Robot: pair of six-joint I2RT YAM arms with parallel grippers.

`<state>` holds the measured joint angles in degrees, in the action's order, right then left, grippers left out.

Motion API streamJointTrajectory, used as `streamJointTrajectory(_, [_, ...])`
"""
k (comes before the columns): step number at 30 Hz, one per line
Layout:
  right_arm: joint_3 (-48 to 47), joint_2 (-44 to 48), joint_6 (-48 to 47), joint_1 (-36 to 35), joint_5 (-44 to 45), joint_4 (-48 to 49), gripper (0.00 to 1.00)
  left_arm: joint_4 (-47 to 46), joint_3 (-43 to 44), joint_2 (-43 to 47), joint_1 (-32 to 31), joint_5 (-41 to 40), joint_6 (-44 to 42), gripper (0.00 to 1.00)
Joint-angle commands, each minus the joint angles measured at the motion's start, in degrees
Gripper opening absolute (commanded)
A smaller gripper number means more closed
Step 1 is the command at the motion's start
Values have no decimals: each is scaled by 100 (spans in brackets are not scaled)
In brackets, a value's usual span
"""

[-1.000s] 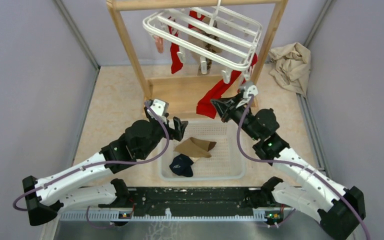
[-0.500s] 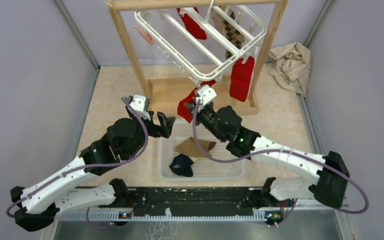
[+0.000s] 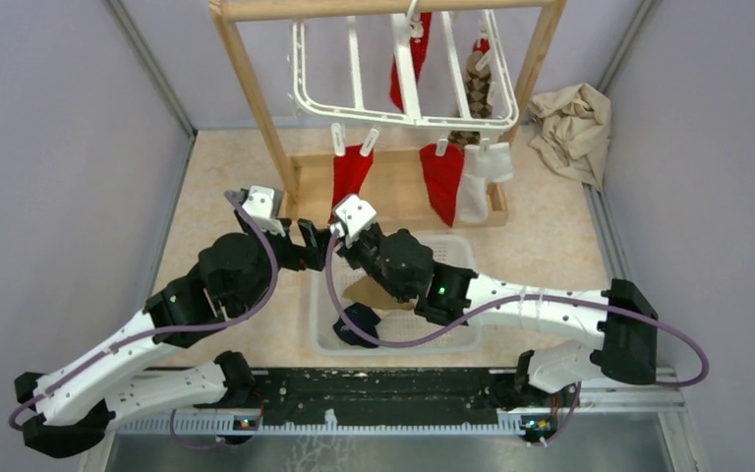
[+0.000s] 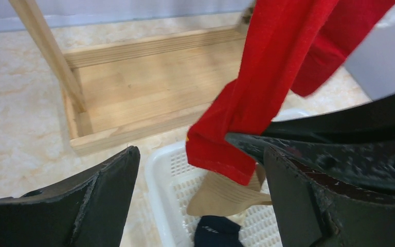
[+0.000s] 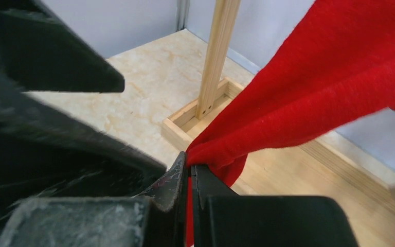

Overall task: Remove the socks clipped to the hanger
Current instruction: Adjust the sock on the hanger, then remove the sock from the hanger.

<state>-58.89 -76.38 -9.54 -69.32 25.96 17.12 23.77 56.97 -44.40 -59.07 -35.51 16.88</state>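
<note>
1. Right gripper (image 5: pixel 187 174) pinched shut on red sock (image 5: pixel 313 92) hem; the sock runs up and away to the hanger (image 3: pixel 405 120), clipped.
2. Left gripper (image 4: pixel 200 167) wide open, empty, alongside.
3. Step: turning the hanger by the sock. Next: let go of the sock, leaving it clipped.

Overhead view looking down, close wrist views sharing red sock (image 4: pixel 267 77)

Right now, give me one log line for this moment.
right gripper: shut on red sock | left gripper: open | red sock: clipped to hanger
</note>
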Motion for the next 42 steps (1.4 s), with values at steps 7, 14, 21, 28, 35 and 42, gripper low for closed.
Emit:
streamJointTrajectory(7, [114, 176, -123, -729, 448, 220, 0, -5, 185, 30, 27, -119, -114, 96])
streamJointTrajectory(14, [600, 606, -92, -723, 480, 447, 0, -281, 329, -104, 27, -44, -265, 96])
streamJointTrajectory(21, [749, 616, -191, -723, 697, 471, 0, -530, 1153, -507, 28, 149, -683, 98])
streamJointTrajectory(28, [655, 413, -471, -723, 1139, 453, 0, -635, 2171, -1079, 37, 479, -1109, 98])
streamJointTrajectory(35, [625, 446, -540, -725, 1117, 552, 0, -225, 2588, -1623, 59, 532, -1138, 98])
streamJointTrajectory(42, [511, 575, -242, -724, 930, 306, 0, -418, 820, -474, 64, 294, -440, 98])
